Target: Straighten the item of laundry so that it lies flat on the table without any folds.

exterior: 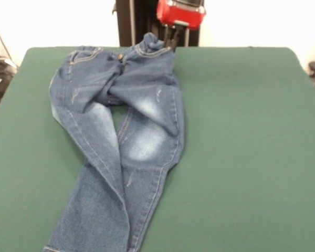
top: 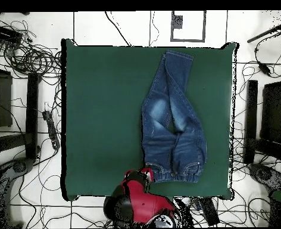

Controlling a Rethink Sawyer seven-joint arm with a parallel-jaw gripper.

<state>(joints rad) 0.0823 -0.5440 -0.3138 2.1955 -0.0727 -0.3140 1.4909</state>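
Front view: jeans [exterior: 121, 136] on counter [exterior: 241, 157], legs crossed toward 6 o'clock, waistband corner bunched upward at 12 within closed tool [exterior: 168, 38], presumably for lifting straight.

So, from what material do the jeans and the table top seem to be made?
The jeans look like blue denim: woven texture, faded whitish thigh patches and orange-tan seams. The table top seems covered in dark green felt or similar cloth: matte, no shine, though this is only the look.
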